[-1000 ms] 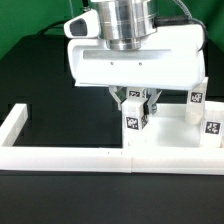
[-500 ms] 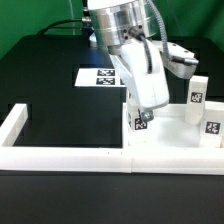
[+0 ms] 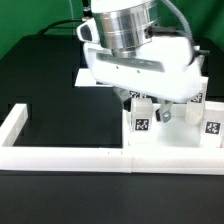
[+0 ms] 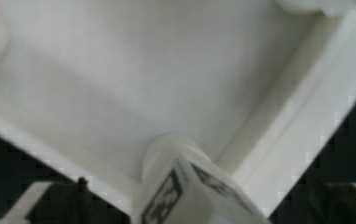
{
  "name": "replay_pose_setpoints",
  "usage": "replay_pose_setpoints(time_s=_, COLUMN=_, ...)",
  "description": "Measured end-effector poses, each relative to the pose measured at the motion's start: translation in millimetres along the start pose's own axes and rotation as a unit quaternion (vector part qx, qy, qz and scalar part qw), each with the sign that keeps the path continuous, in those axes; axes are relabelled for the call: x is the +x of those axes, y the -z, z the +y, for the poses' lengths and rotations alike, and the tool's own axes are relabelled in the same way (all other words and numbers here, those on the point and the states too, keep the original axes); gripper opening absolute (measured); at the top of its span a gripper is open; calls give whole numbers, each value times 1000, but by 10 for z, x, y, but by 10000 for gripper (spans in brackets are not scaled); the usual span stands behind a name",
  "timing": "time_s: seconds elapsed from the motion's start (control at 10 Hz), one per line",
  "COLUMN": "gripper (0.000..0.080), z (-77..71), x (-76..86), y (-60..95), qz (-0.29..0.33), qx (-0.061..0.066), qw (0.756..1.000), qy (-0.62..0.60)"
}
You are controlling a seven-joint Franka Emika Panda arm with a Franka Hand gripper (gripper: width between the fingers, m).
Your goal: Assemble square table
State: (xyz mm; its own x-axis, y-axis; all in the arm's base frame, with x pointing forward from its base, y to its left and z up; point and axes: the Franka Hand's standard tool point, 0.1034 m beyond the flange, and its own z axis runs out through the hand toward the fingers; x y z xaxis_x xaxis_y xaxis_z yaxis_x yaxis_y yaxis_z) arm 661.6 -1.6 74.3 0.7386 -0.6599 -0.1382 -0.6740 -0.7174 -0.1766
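Tool (image 3: 143, 108) hanging w/ jaws spread, gripping nothing; leg block (image 3: 141, 122) standing upright directly below, btwn fingers, on table slab (image 3: 175, 145).

Bright, even overhead light on both views (wrist view soft, badly out of focus).

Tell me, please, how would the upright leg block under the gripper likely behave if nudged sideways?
The leg block stands tall and narrow but is being screwed into the square table, so it should stay upright. It looks rigid, probably light. The screwed-in end should keep it from sliding.
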Motion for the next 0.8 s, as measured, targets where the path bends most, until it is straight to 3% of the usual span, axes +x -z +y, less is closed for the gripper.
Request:
replay_pose_setpoints(time_s=0.3, gripper=647, z=7, x=27, y=1, qz=4, qx=0, qw=994, qy=107)
replay_pose_setpoints(time_s=0.5, gripper=649, z=42, x=147, y=33, qz=16, qx=-40, qw=957, qy=285)
replay_pose_setpoints(time_s=0.6, gripper=649, z=-9, x=167, y=-10, qz=23, qx=-51, qw=933, qy=354)
replay_pose_setpoints(time_s=0.8, gripper=631, z=-14, x=158, y=-37, qz=27, qx=-52, qw=937, qy=345)
